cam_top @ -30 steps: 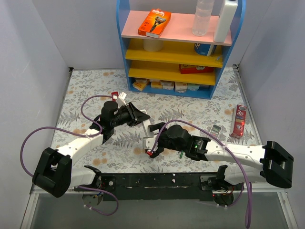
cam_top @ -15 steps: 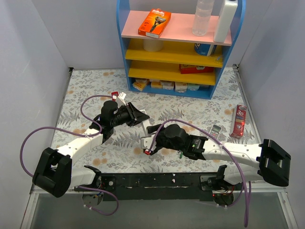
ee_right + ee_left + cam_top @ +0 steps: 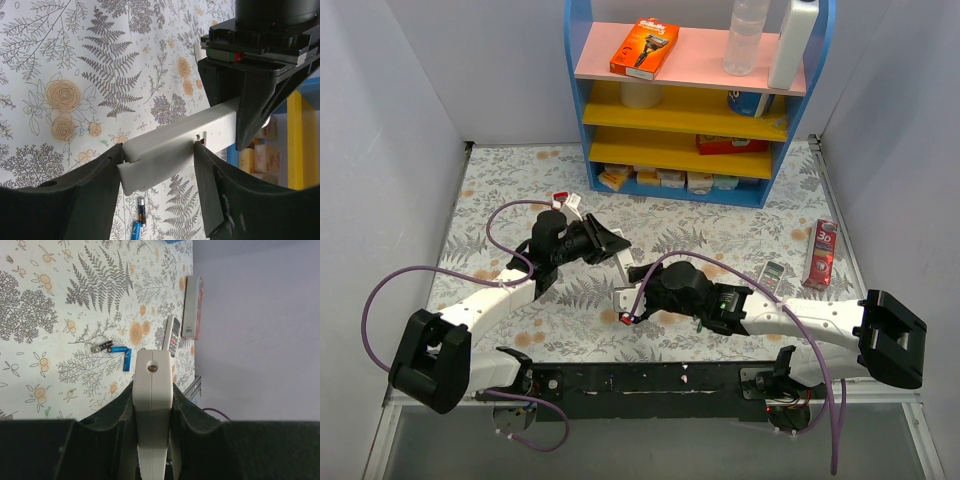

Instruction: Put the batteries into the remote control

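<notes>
- While my left end effector (image 3: 608,244) is clenched on one end of the remote control (image 3: 170,147), the slim white body sticks out above the table (image 3: 500,190), over its middle and nearer the near edge than the far one.
- Seen from my left wrist, the remote control runs straight out between my two dark pads (image 3: 112,422), with a small round hole near its tip.
- My right end effector (image 3: 157,160) straddles the free end of the remote control. One of its fingers (image 3: 95,195) sits at the end's corner and the other lies along the long side.
- Whether those fingers truly clamp the remote control or only bracket it, I cannot tell.
- A notch and a small slot show on the remote control's side, just beside one of my right end effector's fingers.
- The batteries (image 3: 117,348) lie loose on the table beyond the remote control's tip, toward the right edge. A dark one lies end to end with a blue one, and another blue one lies just beside them at an angle.
- Near them, closer to the right edge, lies a shorter red-and-white remote (image 3: 172,334).
- A red-and-white box (image 3: 192,307) lies along the right edge.
- A blue shelf unit (image 3: 695,110) stands at the far edge.
</notes>
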